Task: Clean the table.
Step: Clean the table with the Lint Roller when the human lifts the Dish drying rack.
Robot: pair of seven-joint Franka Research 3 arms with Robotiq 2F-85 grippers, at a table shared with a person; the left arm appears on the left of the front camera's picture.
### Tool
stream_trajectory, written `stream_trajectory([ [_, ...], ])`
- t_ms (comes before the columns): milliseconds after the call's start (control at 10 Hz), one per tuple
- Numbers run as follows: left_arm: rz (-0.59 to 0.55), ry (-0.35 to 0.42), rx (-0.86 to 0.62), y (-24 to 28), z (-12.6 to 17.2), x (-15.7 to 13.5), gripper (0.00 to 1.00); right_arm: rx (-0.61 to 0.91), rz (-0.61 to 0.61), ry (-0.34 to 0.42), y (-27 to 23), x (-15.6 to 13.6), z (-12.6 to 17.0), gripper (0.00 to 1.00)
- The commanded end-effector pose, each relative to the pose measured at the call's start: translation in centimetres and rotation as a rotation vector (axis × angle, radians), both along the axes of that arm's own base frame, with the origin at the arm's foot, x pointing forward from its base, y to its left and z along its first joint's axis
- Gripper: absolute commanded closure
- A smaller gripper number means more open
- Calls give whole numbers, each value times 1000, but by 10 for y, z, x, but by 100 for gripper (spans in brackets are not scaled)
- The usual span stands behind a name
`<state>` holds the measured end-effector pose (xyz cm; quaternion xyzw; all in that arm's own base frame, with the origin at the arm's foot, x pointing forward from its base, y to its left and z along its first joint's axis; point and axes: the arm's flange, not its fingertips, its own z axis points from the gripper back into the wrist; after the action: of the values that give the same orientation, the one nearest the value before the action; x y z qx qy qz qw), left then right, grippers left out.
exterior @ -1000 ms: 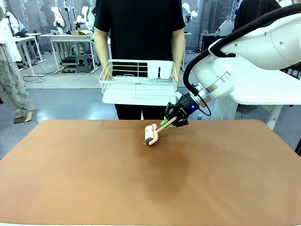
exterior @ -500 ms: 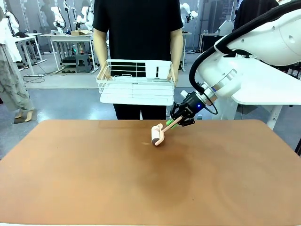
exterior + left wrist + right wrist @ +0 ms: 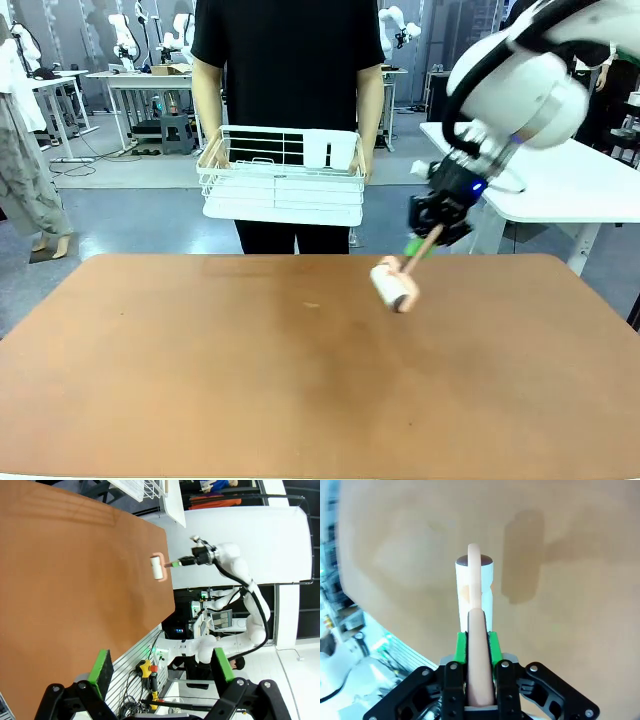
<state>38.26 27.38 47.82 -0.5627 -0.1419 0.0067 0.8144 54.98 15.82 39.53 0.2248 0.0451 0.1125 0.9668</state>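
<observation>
A lint roller (image 3: 394,284) is clamped by its handle in the right gripper (image 3: 421,243) over the far part of the terracotta table (image 3: 300,390), toward one o'clock in the front view, while the left gripper (image 3: 161,669) is seen with jaws apart on nothing. A rolling pass is judged to be over, and the head is now lifted and moving away from a faint speck (image 3: 312,305) at its nine o'clock. What the speck is cannot be made out.
</observation>
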Motion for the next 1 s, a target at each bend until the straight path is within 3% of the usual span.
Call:
stream_trajectory([
  [0,0,-13,-4,0,1,-4,0,-280,-24,-8,-26,-50,46,79],
  [200,0,-13,-4,0,1,-4,0,-453,-89,-17,-60,-94,69,79],
  [500,0,-13,-4,0,1,-4,0,-461,-224,-38,-115,-144,77,79],
  [700,0,-13,-4,0,1,-4,0,-419,-273,-106,-137,-161,73,79],
  [800,0,-13,-4,0,1,-4,0,-398,-196,-133,-137,-162,73,79],
  [900,0,-13,-4,0,1,-4,0,-449,-224,-50,-137,-152,78,79],
])
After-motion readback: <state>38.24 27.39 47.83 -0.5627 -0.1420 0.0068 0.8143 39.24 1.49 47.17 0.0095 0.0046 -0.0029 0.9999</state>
